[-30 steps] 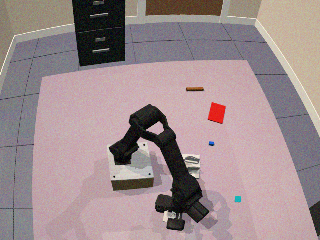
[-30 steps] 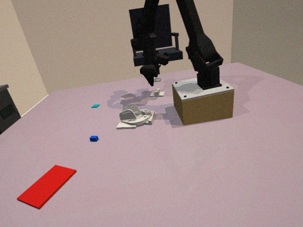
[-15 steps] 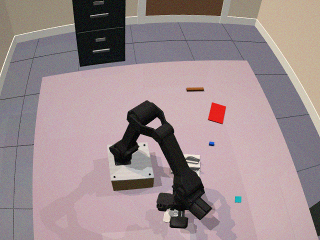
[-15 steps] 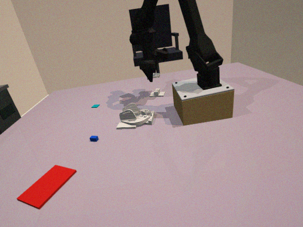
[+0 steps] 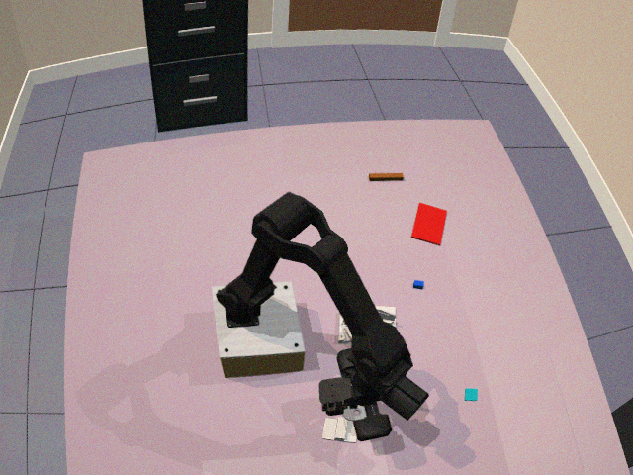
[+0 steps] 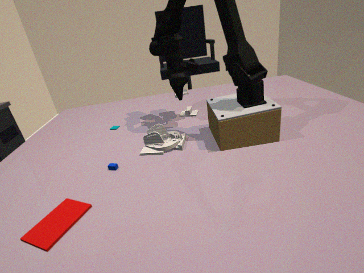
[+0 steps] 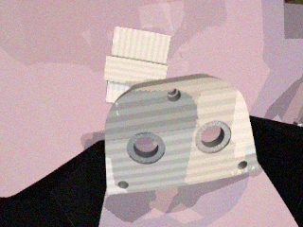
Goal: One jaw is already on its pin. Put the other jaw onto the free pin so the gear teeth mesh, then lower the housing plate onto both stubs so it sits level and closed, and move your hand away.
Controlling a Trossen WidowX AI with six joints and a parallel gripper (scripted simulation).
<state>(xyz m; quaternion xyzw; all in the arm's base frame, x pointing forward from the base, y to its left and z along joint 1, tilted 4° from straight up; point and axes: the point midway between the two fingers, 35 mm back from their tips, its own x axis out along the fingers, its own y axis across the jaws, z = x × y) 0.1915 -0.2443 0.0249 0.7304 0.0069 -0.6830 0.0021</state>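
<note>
The gripper (image 5: 353, 413) (image 6: 180, 96) (image 7: 180, 164) is shut on the pale housing plate (image 5: 349, 413) (image 6: 185, 92) (image 7: 156, 113), which has two ringed holes and three small ones. It holds the plate above the table, beside and partly over the white stepped stand (image 5: 334, 427) (image 6: 189, 113) (image 7: 139, 44). The white base (image 5: 389, 309) (image 6: 151, 152) lies apart from the gripper, nearer the arm's middle. Two curved upright jaws show on it, a nearer one (image 6: 153, 139) and a farther one (image 6: 158, 128). The pins, stubs and gear teeth cannot be made out; the arm hides part of the base in the top view.
The arm's mounting block (image 5: 263, 363) (image 6: 249, 129) stands beside the base. A blue block (image 5: 418, 284) (image 6: 112, 166), a teal square (image 5: 471, 394) (image 6: 114, 127), a red slab (image 5: 429, 224) (image 6: 57, 224) and a brown bar (image 5: 386, 176) lie on the pink table.
</note>
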